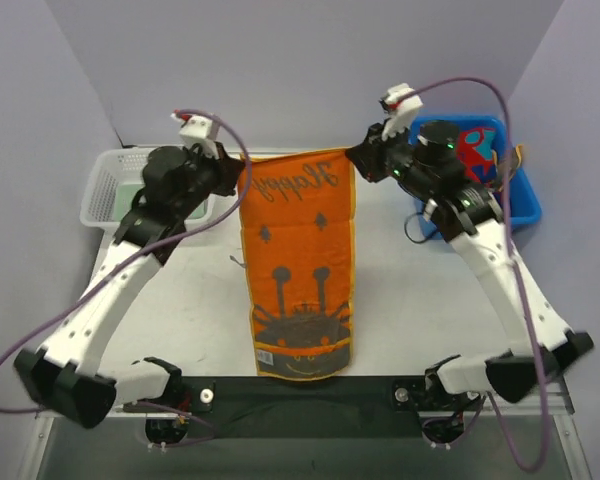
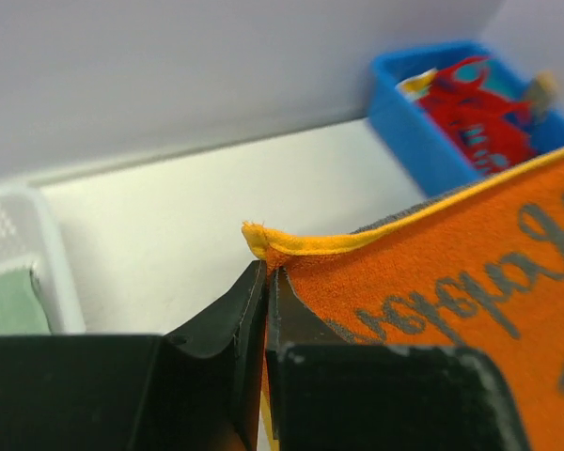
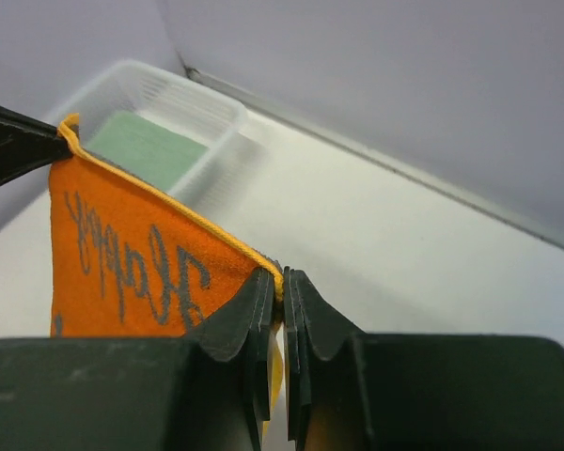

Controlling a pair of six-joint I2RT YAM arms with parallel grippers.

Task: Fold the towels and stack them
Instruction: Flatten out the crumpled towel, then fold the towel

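The orange rectangular towel [image 1: 300, 270], fuzzy cloth with dark print and a yellow stitched hem, hangs stretched between the two sets of fingers. Its lower end seems to lie on the white tabletop [image 1: 180, 300], nearer the bases than the fingers. The left gripper [image 2: 266, 274] is pressed tight on one top corner, the hem tip poking out above its black pads. The right gripper [image 3: 280, 282] pinches the opposite corner the same way. Probably held taut by both corners so it lays flat for folding. Outside the left fingers, a white mesh plastic basket [image 1: 105, 175] holds a flat pale green cloth [image 3: 146, 146]. Outside the right fingers, a blue plastic bin [image 1: 525, 200] holds a crumpled red cloth [image 1: 477, 150].
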